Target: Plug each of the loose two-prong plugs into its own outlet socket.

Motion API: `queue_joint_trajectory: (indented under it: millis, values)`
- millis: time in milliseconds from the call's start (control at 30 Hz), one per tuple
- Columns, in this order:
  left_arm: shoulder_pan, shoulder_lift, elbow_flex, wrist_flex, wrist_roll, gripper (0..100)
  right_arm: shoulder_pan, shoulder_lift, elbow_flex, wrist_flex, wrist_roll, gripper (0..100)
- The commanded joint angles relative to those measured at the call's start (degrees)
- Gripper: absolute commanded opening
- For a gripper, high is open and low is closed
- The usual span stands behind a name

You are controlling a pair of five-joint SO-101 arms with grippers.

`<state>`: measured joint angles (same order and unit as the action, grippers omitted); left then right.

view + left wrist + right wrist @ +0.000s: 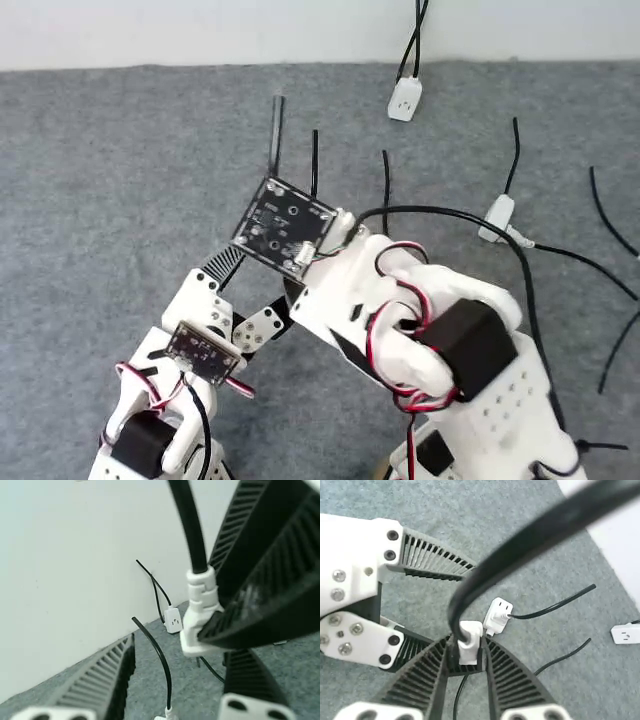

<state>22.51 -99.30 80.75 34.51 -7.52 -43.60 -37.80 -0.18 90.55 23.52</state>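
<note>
My right gripper (468, 652) is shut on a white two-prong plug (469, 645), whose thick black cord arcs up past the camera. In the left wrist view the same plug (199, 612) sits in the right gripper (215, 625), close in front. My left gripper (455, 605) is open, with one ribbed finger (100, 690) on either side of that held plug. A second loose plug (497, 615) lies on the carpet just beyond. A white outlet socket (404, 98) lies by the far wall, also seen as a socket (173, 620) from the left wrist.
Another white plug (497, 217) with a black cord lies at the right. Several loose black cords (385, 185) cross the grey carpet (120, 180). A white wall (75, 570) closes off the far side. The two arms crowd together at the centre.
</note>
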Motion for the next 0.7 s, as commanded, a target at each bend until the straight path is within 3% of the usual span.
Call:
queue_joint_trajectory:
  millis: [0,667]
  values:
    - [-0.7,-0.4,-1.6,-1.5,0.1,27,-0.4,-2.7,-2.9,2.5,-0.9,0.7]
    - [-1.8,-0.5,-1.6,-1.5,0.1,27,-0.4,-5.6,-2.9,6.6,-2.9,0.7]
